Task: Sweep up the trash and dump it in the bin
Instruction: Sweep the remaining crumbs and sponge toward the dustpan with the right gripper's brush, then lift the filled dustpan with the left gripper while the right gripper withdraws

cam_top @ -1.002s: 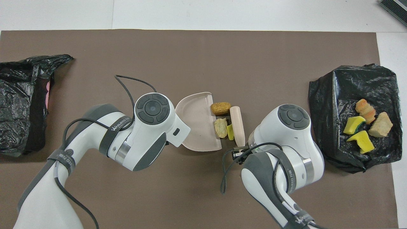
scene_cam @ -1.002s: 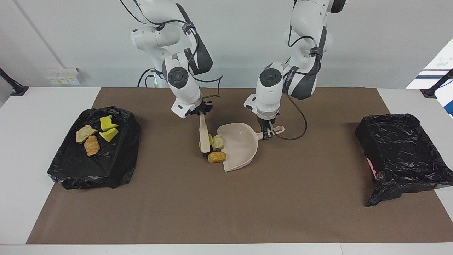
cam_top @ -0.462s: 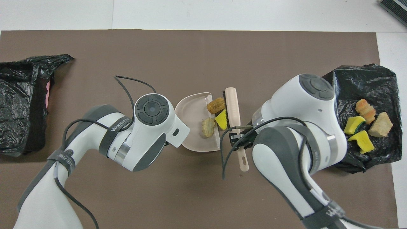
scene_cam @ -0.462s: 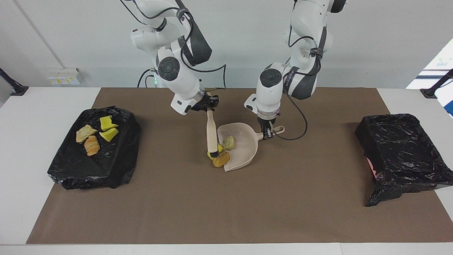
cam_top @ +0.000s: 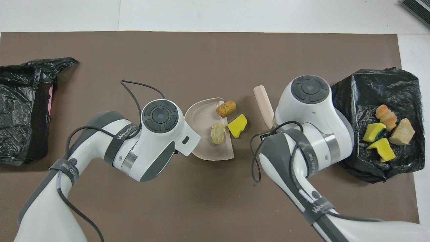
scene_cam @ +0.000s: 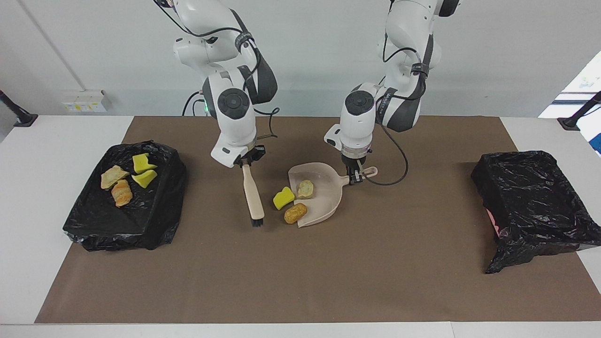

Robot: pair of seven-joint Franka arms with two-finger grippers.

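Facing view: the right pincer [scene_cam: 245,163] pinches a beige brush [scene_cam: 252,197], bristles just off the desk [scene_cam: 328,263]. The left pincer [scene_cam: 355,175] pinches the dustpan [scene_cam: 324,197] handle. Between the two pincers, one pale lump [scene_cam: 305,188] lies in the pan; a yellow sponge chunk [scene_cam: 283,198] and, seemingly touching its lip, an orange-brown piece [scene_cam: 295,213] lie at its mouth.

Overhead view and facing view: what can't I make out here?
- Left gripper: overhead, hidden under its own arm, with the dustpan handle.
- Right gripper: overhead, covered by its wrist; only the brush end shows.
- Bin at the left arm's end: cut off by the overhead edge; the facing view shows no trash in it.
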